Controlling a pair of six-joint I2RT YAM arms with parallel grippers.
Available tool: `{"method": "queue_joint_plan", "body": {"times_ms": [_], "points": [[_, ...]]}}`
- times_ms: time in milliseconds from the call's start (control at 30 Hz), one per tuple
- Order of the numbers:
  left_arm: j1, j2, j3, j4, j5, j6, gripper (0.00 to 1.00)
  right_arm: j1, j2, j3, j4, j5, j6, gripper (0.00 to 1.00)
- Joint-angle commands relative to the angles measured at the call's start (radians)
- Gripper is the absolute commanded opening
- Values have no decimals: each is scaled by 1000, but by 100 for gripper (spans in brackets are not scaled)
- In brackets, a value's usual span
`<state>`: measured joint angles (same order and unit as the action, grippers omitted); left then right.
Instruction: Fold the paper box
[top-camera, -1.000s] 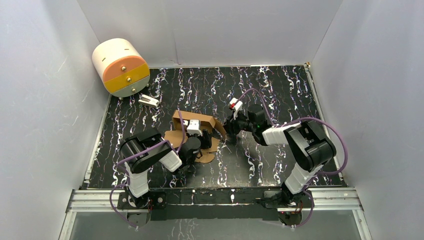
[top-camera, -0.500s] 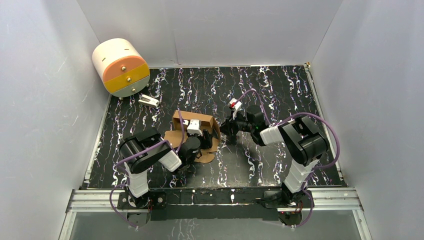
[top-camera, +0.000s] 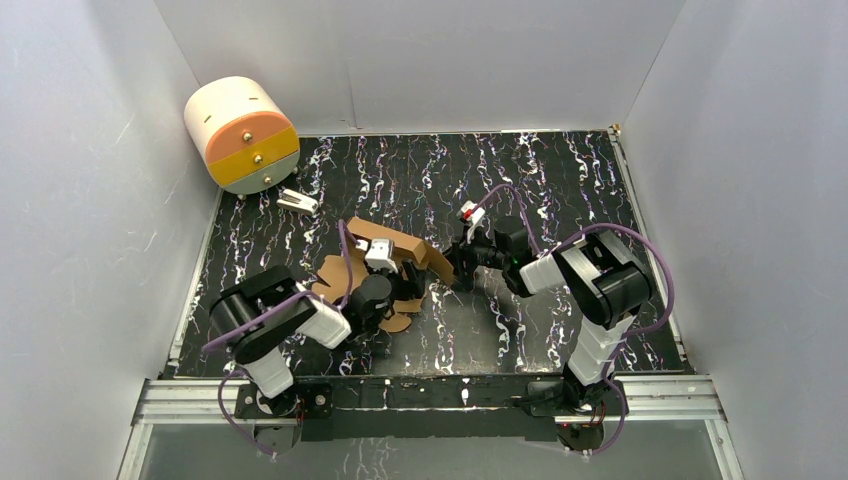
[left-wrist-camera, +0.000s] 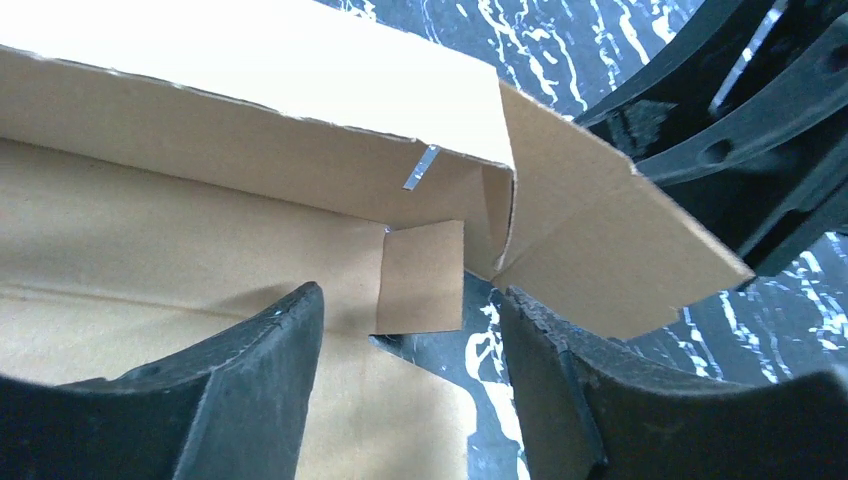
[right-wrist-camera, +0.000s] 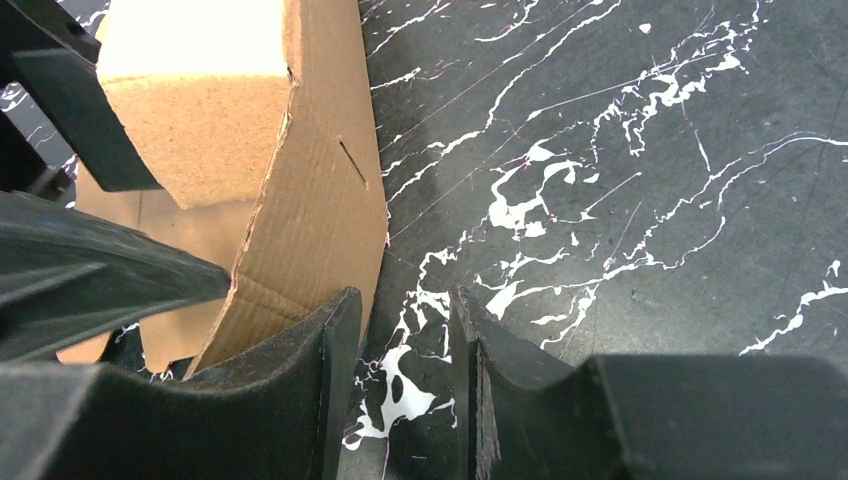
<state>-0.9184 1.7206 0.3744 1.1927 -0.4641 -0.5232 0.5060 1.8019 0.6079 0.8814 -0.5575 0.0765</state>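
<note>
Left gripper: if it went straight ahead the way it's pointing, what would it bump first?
Probably the paper box: its small flap sits just ahead of the left gripper, between its open jaws. Depth is hard to judge.

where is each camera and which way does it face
top external: above and behind the bases, looking down on the table; both arms show.
left wrist: on that arm, facing the paper box past the left gripper.
right wrist: on that arm, facing the table past the right gripper.
shared: all three show the paper box.
</note>
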Motion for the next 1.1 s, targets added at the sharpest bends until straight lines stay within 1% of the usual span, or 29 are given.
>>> {"method": "queue_joint_plan", "body": {"times_ms": [0,133,233,300,433,533,700,833,1067], "points": [[0,-144,-38,-56,5,-80,65,6,-22,-19,70,4,-6,47],[21,-293,-77,-176,33,-167,71,6,-35,-31,64,14,-15,47],[69,-383,-101,-225,104,-262,78,6,-37,-36,63,11,-15,47],[111,-430,-115,-236,164,-320,81,6,-42,-40,64,11,-16,47],[190,-481,-118,-255,261,-415,82,7,-54,-48,62,12,-18,47],[246,-480,-118,-262,309,-490,82,8,-58,-55,64,10,-17,47],[336,-473,-124,-237,359,-586,78,10,-56,-63,75,10,-17,47],[381,-429,-112,-224,389,-672,70,12,-49,-62,78,8,-18,47],[433,-290,-78,-102,455,-793,56,17,-50,-70,87,12,-25,47]]}}
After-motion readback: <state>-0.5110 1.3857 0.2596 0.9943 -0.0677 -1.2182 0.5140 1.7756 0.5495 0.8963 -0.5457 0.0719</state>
